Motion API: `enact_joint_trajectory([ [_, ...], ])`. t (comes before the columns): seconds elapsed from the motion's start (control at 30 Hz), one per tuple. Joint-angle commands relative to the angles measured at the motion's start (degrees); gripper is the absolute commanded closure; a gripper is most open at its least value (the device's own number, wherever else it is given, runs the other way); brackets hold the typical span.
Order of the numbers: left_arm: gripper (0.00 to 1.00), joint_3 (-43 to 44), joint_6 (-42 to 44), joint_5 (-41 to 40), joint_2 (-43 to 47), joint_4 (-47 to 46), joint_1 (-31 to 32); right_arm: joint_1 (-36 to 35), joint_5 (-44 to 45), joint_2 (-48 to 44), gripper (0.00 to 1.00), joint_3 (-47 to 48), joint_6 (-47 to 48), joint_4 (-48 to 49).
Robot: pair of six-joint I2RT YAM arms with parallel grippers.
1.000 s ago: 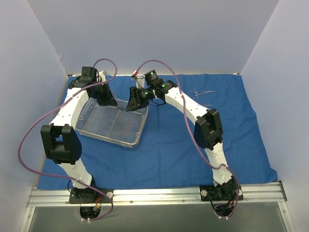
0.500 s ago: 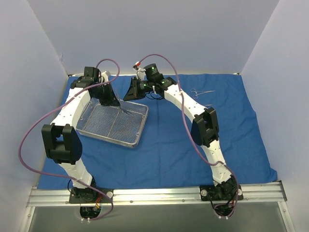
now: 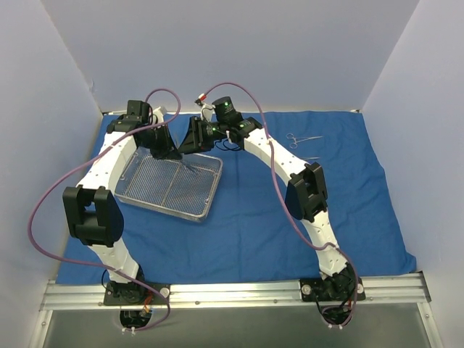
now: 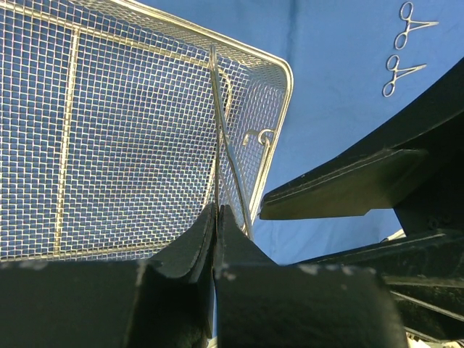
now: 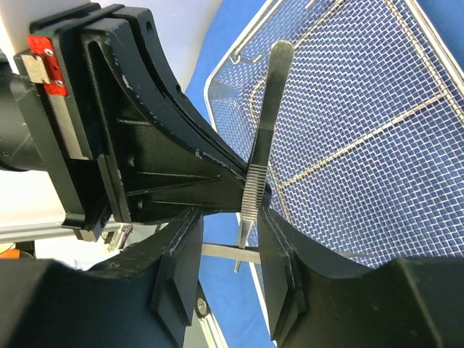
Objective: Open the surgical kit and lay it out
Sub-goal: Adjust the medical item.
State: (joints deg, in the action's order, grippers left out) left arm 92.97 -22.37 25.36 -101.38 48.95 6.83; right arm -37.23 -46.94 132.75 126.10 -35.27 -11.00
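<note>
I'm seeing the blue wrap [image 3: 290, 225] lying spread flat, with two ring-handled instruments [image 3: 301, 138] set out on it, well right of the mesh tray [image 3: 159, 206]. My left gripper [image 4: 216, 217] is pinching steel tweezers [image 4: 216, 145] above the tray. My right gripper [image 5: 230, 250] is standing spread around their tip, so I judge placing them is what's left.

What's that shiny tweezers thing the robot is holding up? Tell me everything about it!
The tweezers are thin, silvery steel, with a ridged grip patch and a rounded closed end. The left gripper is shut on them near the ridges, holding them over the wire-mesh tray. The right gripper stands open, one finger on each side of their narrow tips, not pinching.
</note>
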Motion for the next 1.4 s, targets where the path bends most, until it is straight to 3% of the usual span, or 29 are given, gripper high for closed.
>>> enact_joint_trajectory([
  [0.0, 0.98, 3.0, -0.7, 1.3, -0.3, -2.0, 0.2, -0.6, -1.7, -0.8, 0.63, 0.4, 1.4, -0.3],
  [0.97, 0.98, 9.4, 1.1, -0.5, -4.5, 0.2, -5.3, -2.4, -4.6, -2.2, 0.68, -3.2, 8.3, -9.7],
  [1.03, 0.98, 8.7, 2.1, 2.5, -3.9, -0.5, -5.4, -1.9, -2.8, -2.7, 0.65, -2.6, 8.5, -9.4],
  [1.17, 0.98, 4.6, 3.5, 11.2, -1.7, -3.8, -5.3, 0.7, 0.2, -6.7, 0.50, -3.8, 6.9, -6.0],
  [1.27, 0.98, -1.7, 2.6, 18.3, 2.2, -8.5, -4.9, 4.2, -3.5, -10.0, 0.40, -10.9, 1.7, 2.7],
  [1.37, 0.98, -6.0, 1.6, 24.2, 5.2, -12.6, -2.9, 6.5, -6.9, -13.8, 0.38, -18.9, -3.3, 15.9],
])
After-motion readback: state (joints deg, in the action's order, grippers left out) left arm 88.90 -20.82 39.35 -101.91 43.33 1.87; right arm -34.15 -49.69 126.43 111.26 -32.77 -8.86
